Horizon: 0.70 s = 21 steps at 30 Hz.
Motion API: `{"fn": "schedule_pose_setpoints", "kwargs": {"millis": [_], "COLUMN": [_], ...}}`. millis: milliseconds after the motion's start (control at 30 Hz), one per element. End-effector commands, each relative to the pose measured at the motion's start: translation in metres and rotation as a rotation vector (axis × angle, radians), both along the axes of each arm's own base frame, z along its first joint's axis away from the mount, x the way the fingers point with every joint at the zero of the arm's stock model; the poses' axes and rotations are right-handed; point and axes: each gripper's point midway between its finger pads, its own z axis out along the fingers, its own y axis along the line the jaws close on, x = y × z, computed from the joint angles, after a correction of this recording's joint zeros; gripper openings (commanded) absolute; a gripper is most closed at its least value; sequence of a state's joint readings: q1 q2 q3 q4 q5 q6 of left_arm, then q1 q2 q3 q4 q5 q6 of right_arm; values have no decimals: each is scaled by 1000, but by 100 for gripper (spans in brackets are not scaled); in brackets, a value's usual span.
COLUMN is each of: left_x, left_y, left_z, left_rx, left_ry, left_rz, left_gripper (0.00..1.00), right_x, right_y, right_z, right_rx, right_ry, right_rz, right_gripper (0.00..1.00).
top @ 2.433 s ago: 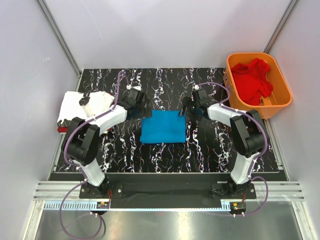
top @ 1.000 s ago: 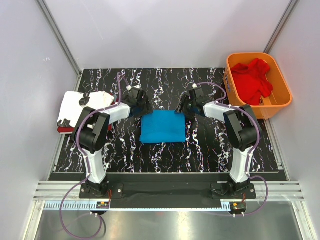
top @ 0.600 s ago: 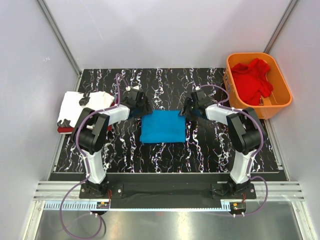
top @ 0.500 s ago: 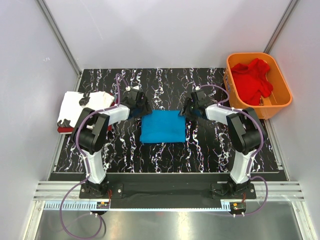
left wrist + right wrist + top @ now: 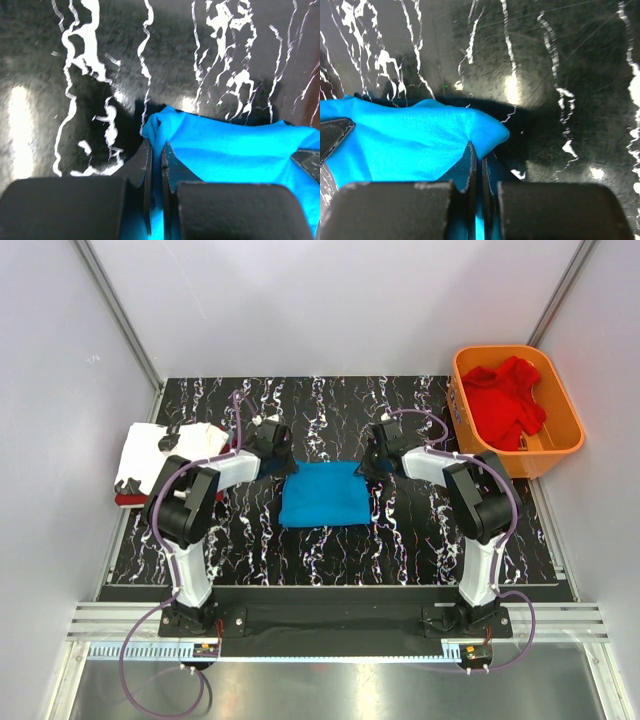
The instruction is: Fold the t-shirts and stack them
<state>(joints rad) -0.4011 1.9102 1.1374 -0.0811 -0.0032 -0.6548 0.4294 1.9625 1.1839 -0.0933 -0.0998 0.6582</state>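
Note:
A folded bright blue t-shirt (image 5: pixel 325 493) lies in the middle of the black marbled table. My left gripper (image 5: pixel 285 462) is shut on its far left corner, with cloth pinched between the jaws in the left wrist view (image 5: pixel 156 150). My right gripper (image 5: pixel 366 462) is shut on the far right corner, gripping a fold of blue cloth (image 5: pixel 405 135). A white t-shirt with black marks (image 5: pixel 160 450) rests on a dark red one (image 5: pixel 125 499) at the table's left edge. A brighter red t-shirt (image 5: pixel 505 400) lies crumpled in the orange basket.
The orange plastic basket (image 5: pixel 565 410) stands on the table's back right corner, overhanging its edge. Grey walls close in the back and both sides. Both arms reach inward from the near edge towards the blue cloth.
Both grippers stood open at the blue t-shirt's far corners and have shut on them. The corners are now slightly bunched up.

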Motion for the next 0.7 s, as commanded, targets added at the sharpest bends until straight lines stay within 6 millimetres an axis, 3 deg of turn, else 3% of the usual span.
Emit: {"fn": "schedule_pose_setpoints", "kwargs": {"millis": [0, 33, 200, 233, 300, 333, 400, 433, 467, 600, 667], "left_x": [-18, -18, -43, -48, -63, -69, -83, -89, -98, -123, -138], "left_y": [15, 17, 42, 48, 63, 70, 91, 99, 107, 145, 160], "left_z": [13, 34, 79, 99, 108, 127, 134, 152, 154, 198, 206], "left_rx": [62, 53, 103, 98, 129, 122, 153, 144, 155, 183, 221], "left_ry": [8, -31, -97, -140, -140, -182, -181, -222, -209, -265, -257], "left_rz": [4, 3, 23, 34, 53, 66, 107, 126, 136, 228, 265], "left_gripper": [0, 0, 0, 0, 0, 0, 0, 0, 0, 0, 0], "right_x": [-7, -7, -22, -29, -37, -39, -49, -50, -56, -68, -71], "right_y": [23, 28, 58, 70, 82, 89, 107, 116, 128, 169, 192], "right_z": [31, 49, 105, 123, 141, 157, 172, 185, 191, 218, 237], "right_rx": [15, 32, 84, 107, 121, 138, 159, 173, 184, 223, 249], "right_ry": [-65, -105, -234, -271, -312, -343, -368, -390, -395, -427, -460], "right_rz": [86, 101, 199, 229, 263, 277, 315, 330, 352, 431, 470], "right_gripper": [0, 0, 0, 0, 0, 0, 0, 0, 0, 0, 0]}}
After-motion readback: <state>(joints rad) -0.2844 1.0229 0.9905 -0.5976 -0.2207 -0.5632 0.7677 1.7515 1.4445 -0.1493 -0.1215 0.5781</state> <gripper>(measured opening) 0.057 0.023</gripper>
